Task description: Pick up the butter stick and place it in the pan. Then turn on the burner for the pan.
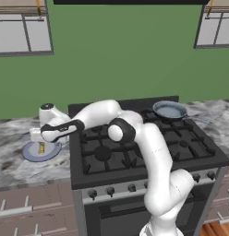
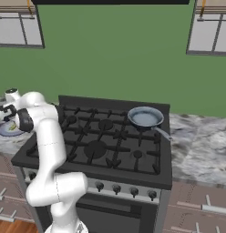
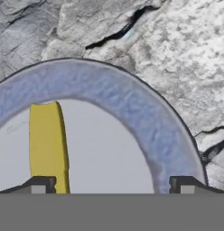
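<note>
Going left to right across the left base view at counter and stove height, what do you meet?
Blue-rimmed plate with the butter stick on it → gripper hanging above that plate → stove → pan at the stove's back right.

You can see a blue-rimmed plate [image 1: 31, 154] on the grey marble counter [image 1: 10, 170], just left of the black stove [image 1: 148, 156]. Behind is a green wall [image 1: 125, 50] with two windows [image 1: 24, 32], and wooden drawers [image 1: 33, 207] are below.
</note>
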Motion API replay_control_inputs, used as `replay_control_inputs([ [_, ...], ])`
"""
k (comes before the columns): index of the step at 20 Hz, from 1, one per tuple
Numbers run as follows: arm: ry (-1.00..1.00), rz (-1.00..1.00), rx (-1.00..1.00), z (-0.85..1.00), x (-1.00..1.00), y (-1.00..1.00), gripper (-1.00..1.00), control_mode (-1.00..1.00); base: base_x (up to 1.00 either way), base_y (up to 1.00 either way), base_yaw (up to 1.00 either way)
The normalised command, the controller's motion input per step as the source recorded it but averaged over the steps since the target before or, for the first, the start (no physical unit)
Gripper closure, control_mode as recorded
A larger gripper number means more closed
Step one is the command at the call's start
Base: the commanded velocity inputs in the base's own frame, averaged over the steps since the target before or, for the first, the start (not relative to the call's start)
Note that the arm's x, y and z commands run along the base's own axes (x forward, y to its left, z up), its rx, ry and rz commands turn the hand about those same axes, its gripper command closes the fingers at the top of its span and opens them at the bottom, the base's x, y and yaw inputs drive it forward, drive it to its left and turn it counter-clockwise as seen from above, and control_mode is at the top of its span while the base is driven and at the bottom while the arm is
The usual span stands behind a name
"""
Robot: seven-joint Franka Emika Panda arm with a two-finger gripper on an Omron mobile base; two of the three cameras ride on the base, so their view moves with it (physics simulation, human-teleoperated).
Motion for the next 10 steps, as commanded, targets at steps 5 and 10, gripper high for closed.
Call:
replay_control_inputs([
  [5,0.13,0.00,0.00,0.00,0.09,0.24,-1.00,-1.00,0.00,0.00,0.00],
  [10,0.04,0.00,-0.03,0.00,0.00,0.20,-1.00,-1.00,0.00,0.00,0.00],
])
